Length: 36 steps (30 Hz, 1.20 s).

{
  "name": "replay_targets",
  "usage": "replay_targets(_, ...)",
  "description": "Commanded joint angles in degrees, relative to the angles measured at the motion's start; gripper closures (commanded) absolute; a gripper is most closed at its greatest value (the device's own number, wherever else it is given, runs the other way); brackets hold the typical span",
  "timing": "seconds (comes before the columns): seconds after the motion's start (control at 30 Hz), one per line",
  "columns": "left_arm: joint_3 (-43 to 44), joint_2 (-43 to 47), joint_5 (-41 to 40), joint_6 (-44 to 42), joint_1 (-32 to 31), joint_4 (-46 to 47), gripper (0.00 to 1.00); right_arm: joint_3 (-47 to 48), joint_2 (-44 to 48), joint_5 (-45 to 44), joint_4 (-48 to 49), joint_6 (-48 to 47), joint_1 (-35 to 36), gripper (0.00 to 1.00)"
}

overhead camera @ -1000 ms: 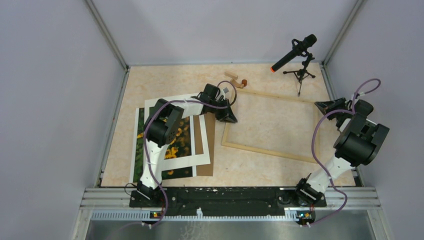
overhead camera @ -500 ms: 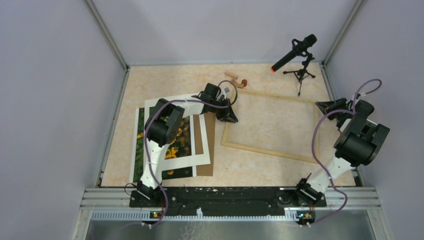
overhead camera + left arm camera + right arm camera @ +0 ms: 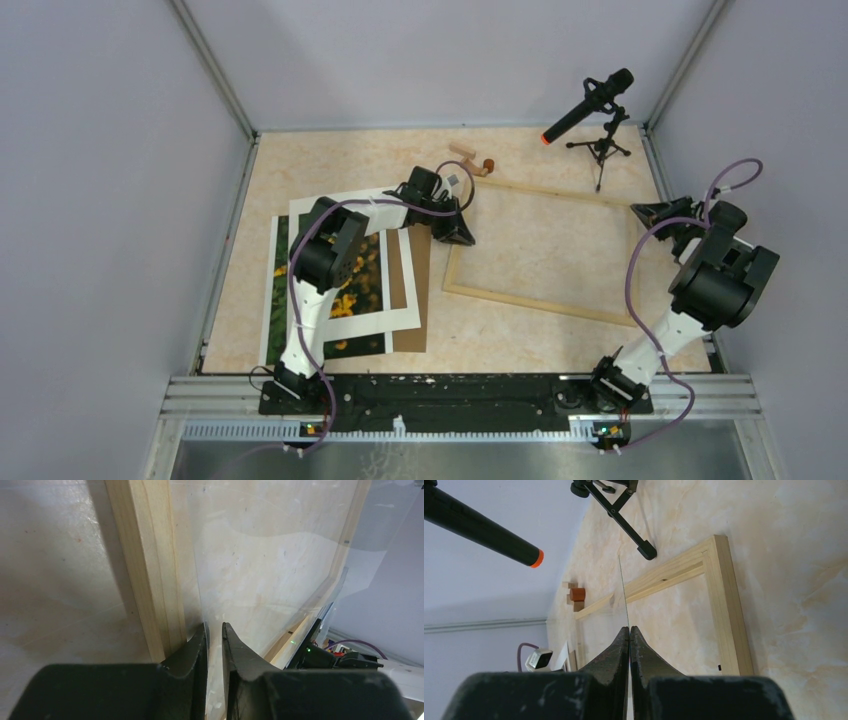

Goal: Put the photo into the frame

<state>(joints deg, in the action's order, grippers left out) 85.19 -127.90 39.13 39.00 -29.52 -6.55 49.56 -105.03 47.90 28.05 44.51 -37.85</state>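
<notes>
The photo [image 3: 276, 300], sunflowers on dark green, lies at the left of the table under a white mat [image 3: 400, 318], partly hidden by my left arm. The light-wood frame [image 3: 540, 301] lies flat mid-table with bare table showing inside it. My left gripper [image 3: 462, 238] points down at the frame's left rail [image 3: 150, 570]; its jaws [image 3: 214, 627] stand a narrow gap apart, just inside the rail, by the edge of a clear pane [image 3: 270, 565]. My right gripper [image 3: 640, 210] sits at the frame's right end [image 3: 726, 605], shut [image 3: 629, 628] on that pane's thin edge [image 3: 623, 595].
A brown backing board [image 3: 420, 270] lies under the mat. Small wooden blocks [image 3: 470, 160] sit behind the frame's far left corner. A microphone on a tripod [image 3: 590, 105] stands at the back right. Grey walls enclose the table on three sides.
</notes>
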Motion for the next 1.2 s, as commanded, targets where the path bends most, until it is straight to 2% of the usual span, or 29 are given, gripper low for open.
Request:
replay_targets(0.0, 0.7, 0.1, -2.3, -1.5, 0.9, -0.5, 0.81, 0.0, -0.7, 0.3, 4.7, 0.3, -0.6, 1.00)
replay_targets(0.47, -0.4, 1.3, -3.1, -1.5, 1.9, -0.3, 0.89, -0.6, -0.5, 0.7, 5.3, 0.5, 0.1, 1.00)
replay_targets(0.73, -0.8, 1.5, -3.2, -1.3, 2.1, -0.1, 0.89, -0.9, -0.4, 0.9, 5.8, 0.7, 0.3, 1.00)
replay_targets(0.93, -0.7, 1.2, -3.2, -1.1, 2.1, -0.1, 0.86, -1.1, -0.6, 0.9, 6.1, 0.9, 0.6, 1.00)
replay_targets(1.17, -0.8, 2.5, -3.7, -1.2, 2.1, -1.5, 0.73, -1.5, -0.5, 0.4, 6.6, 0.9, 0.7, 1.00)
